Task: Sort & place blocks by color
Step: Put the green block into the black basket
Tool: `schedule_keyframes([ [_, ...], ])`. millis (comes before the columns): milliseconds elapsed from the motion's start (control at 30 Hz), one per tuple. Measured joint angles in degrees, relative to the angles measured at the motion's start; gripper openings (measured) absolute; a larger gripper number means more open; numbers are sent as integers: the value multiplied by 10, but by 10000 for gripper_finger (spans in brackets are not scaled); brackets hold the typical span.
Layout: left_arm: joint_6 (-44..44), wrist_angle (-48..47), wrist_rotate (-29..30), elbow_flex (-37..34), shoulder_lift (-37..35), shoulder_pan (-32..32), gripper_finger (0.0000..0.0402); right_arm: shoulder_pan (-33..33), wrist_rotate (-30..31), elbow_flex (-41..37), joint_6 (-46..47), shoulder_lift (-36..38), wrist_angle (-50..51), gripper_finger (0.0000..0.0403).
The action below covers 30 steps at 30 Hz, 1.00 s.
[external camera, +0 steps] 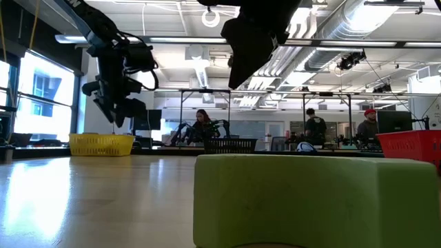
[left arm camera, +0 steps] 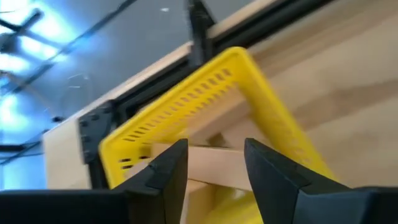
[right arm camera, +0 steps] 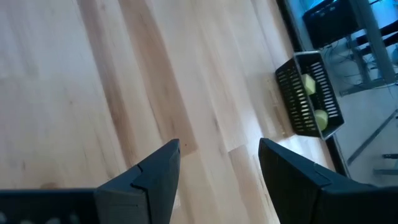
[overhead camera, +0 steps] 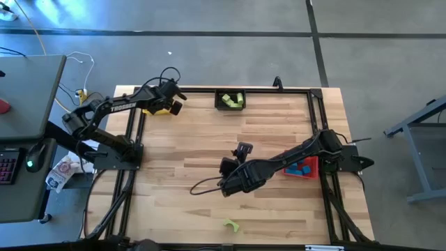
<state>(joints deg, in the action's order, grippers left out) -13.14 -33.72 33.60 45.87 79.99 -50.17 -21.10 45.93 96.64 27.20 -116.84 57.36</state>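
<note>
On the worktop (overhead camera: 174, 150) from above, a green block (overhead camera: 231, 224) lay near the front edge, long axis slanted. At table height, it filled the foreground. Left gripper (left arm camera: 214, 163) fingers stood apart over a tan block (left arm camera: 214, 167) lying crosswise in the yellow bin (left arm camera: 211, 93). Right gripper (right arm camera: 217, 163) fingers stood apart, empty.

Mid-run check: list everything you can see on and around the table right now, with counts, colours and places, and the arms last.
Yellow bin: one, far left of table, under the left arm's tip.
Tan block: one, wood, seen between the left jaws over the yellow bin.
Black bin: one, far edge, middle.
Green blocks: at least two, light green, inside the black bin.
Red bin: one, right side.
Blue blocks: a few, inside the red bin; count unclear.
Loose green block: one, near front edge.
Left gripper: above the yellow bin, jaws apart.
Right gripper: over bare table centre, open, empty.
</note>
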Motion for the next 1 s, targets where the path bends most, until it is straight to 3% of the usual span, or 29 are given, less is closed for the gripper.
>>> schedule_keyframes([
  [200, 0, -1, -98, 0, -32, 8, 142, 0, -74, 0, -4, 0, 2, 204],
  [400, -20, -10, -173, 0, -82, 60, 136, 0, -198, 0, -38, 0, 2, 204],
  [733, -78, -14, -212, 0, -149, 195, 136, -16, -364, 0, -10, 0, -46, 204],
  [1000, -146, -36, -212, 0, -152, 271, 135, -58, -390, 0, 70, 0, -96, 204],
])
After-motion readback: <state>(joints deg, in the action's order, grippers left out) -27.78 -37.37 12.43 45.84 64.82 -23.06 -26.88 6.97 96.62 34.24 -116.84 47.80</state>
